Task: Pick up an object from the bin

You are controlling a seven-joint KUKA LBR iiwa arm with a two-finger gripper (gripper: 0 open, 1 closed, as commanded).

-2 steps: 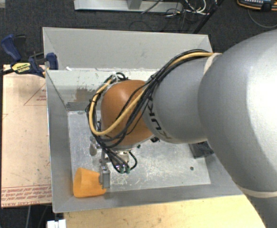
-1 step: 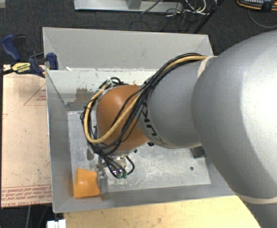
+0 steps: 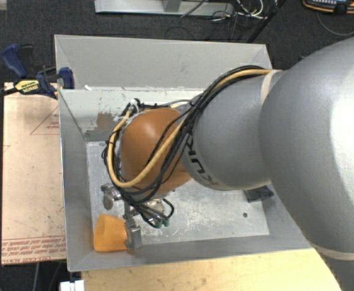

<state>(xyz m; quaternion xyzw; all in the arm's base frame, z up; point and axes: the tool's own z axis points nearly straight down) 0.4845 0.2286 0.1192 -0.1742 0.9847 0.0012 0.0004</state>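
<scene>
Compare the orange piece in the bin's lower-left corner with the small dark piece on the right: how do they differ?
Colour: the orange piece is bright orange; the dark piece is nearly black.
Place: the orange piece lies right beside the tool; the dark piece lies well away from it, on the right.
Visibility: the orange piece shows almost whole; the dark piece is partly hidden by the arm.
Both rest on the bin's floor.

The near-left block (image 3: 109, 233) is yellow-orange, the small piece (image 3: 259, 194) at right dark, perhaps blue-grey, the bin (image 3: 225, 220) scuffed pale grey, the arm (image 3: 298, 132) silver-grey, its wrist cover (image 3: 148, 139) brown-orange, its cables (image 3: 231, 76) black and cream.
</scene>
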